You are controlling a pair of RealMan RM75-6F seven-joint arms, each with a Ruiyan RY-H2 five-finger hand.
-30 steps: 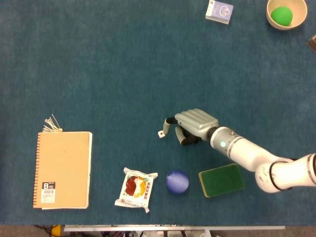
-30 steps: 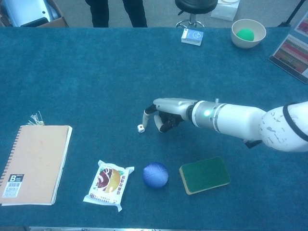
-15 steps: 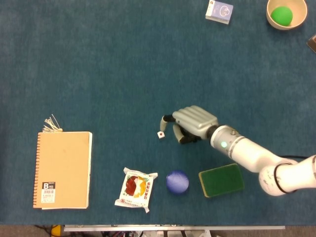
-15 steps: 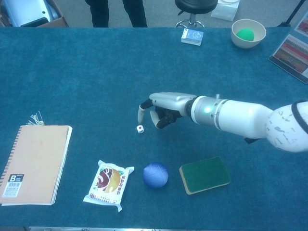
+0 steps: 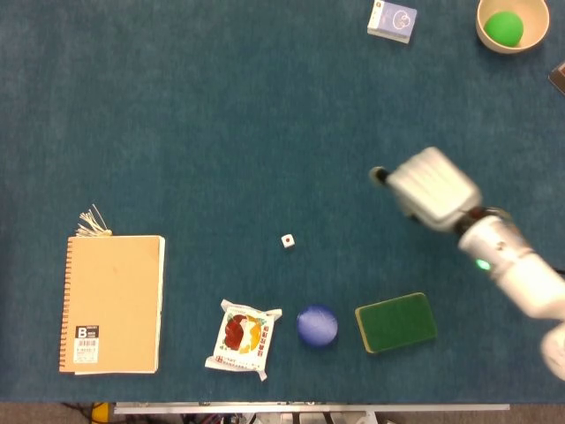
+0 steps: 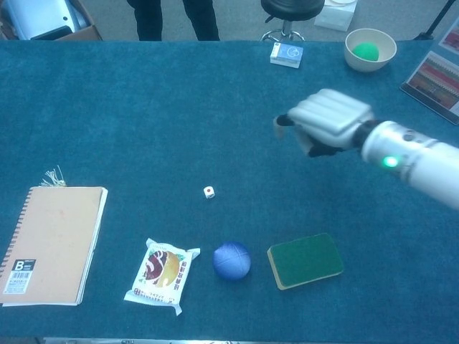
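A small white die [image 5: 288, 240] [image 6: 209, 191] lies alone on the blue table cloth, touched by nothing. My right hand [image 5: 428, 187] [image 6: 326, 129] hangs above the table, well to the right of the die and further back. It holds nothing; its fingers bend loosely downward with the thumb apart. Neither view shows my left hand.
Along the near edge lie a tan spiral notebook [image 5: 113, 303] [image 6: 50, 244], a snack packet [image 5: 243, 339] [image 6: 163, 275], a blue ball [image 5: 317, 326] [image 6: 232, 260] and a green sponge [image 5: 395, 322] [image 6: 305, 260]. At the far right stand a small box [image 5: 392, 19] [image 6: 287, 54] and a bowl [image 5: 486, 34] [image 6: 353, 59] holding a green ball.
My right hand has left the die, risen and swung right and back, away from it. The die stays where it was.
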